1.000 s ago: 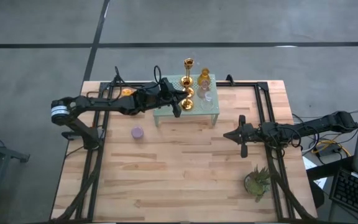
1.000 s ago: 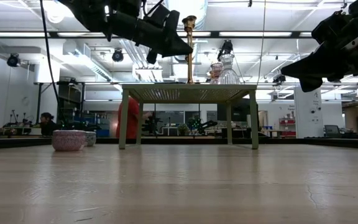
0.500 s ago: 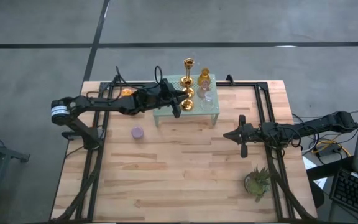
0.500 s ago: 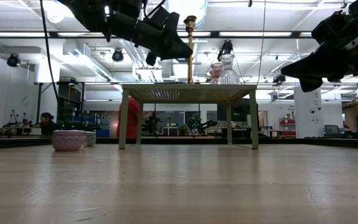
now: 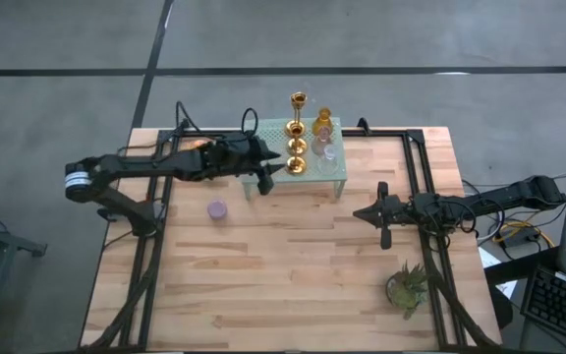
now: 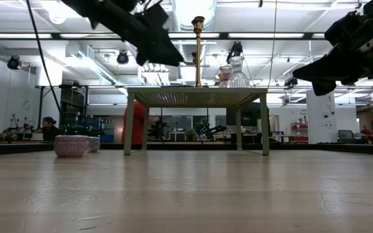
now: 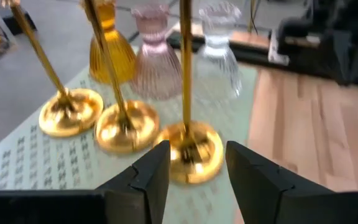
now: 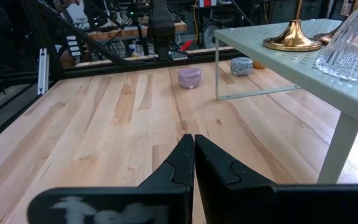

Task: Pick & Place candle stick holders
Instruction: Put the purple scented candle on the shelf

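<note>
Upright — gold candle stick holder (image 7: 188,146) | stem vertical — on mesh rack (image 7: 36,174)

Stemmed holders (image 5: 297,147) stand on the rack (image 5: 337,162) — three cups (image 5: 217,208) on the table (image 5: 293,285) left of it.

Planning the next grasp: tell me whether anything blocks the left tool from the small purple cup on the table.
Nothing visible does. The left tool hangs at the pale green mesh rack's edge; bare wood lies between it and the small purple cup.
</note>
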